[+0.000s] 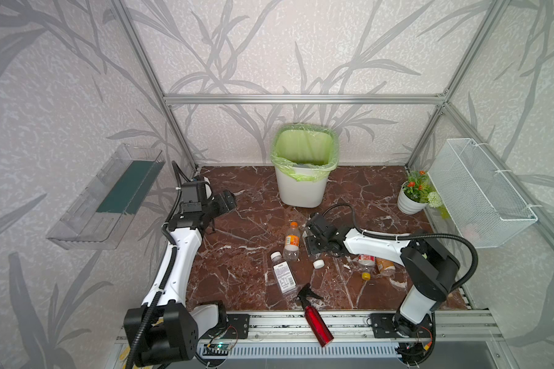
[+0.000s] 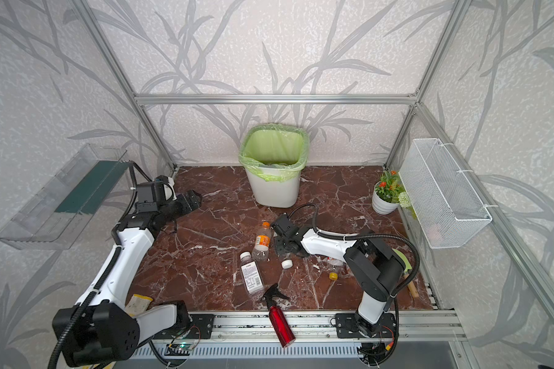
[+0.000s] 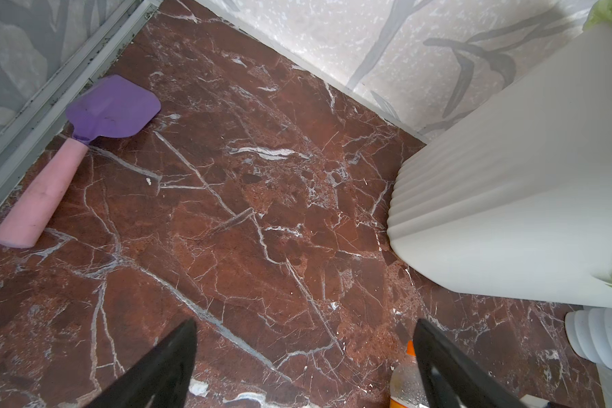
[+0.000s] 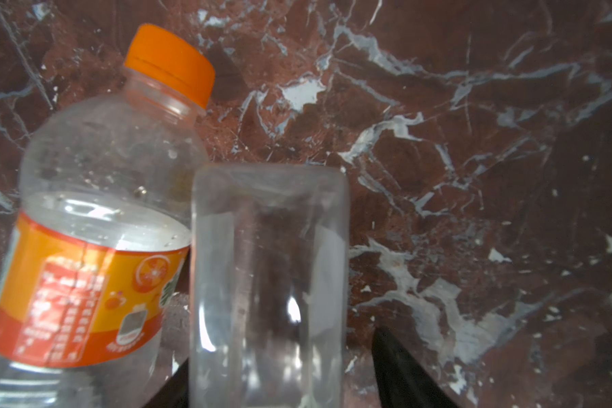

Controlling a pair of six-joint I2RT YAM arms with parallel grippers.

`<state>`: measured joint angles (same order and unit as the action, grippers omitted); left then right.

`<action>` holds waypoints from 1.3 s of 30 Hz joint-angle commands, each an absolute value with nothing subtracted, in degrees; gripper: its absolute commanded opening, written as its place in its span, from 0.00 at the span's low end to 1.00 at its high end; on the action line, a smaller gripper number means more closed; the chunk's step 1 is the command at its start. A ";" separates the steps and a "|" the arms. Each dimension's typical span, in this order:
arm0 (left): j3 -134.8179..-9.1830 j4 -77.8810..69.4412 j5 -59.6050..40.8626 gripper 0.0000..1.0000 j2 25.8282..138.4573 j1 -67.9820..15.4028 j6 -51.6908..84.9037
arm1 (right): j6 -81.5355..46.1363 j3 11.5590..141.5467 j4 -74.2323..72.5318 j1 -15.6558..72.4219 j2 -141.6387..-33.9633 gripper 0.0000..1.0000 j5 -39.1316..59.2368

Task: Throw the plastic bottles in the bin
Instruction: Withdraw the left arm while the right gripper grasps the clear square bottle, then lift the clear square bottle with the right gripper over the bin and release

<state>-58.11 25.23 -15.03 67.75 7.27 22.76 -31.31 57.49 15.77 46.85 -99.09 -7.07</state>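
Lengthwise between right gripper (image 4: 280,353) fingers (image 4: 400,374), clear bottle (image 4: 267,265), orange-capped bottle (image 4: 103,212) just beside.

Top cams high, same scene, wrist cams close to tabletop (image 3: 262,212)

I can read nothing: the print on the orange-labelled bottle (image 4: 78,282) is blurred, that on the white-labelled bottle (image 1: 283,276) too small.
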 commanded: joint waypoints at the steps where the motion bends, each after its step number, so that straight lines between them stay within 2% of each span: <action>1: -60.21 24.87 -15.52 0.94 67.71 7.74 23.06 | -30.24 59.21 17.30 45.98 -99.65 0.59 -7.65; 7: -60.16 24.87 -16.06 0.94 68.15 7.74 23.11 | -30.54 57.65 15.71 44.16 -98.16 0.46 -7.25; 11: -60.21 24.60 -17.48 0.94 68.72 7.74 22.68 | -31.03 55.12 13.36 42.60 -93.34 0.40 -7.03; 26: -59.85 23.69 -19.31 0.92 69.07 7.79 22.34 | -24.41 44.16 5.33 39.92 -64.82 0.36 -19.50; 39: -58.02 21.16 -19.13 0.91 68.55 7.70 21.01 | -3.73 36.94 -7.62 39.56 -37.51 0.36 -28.89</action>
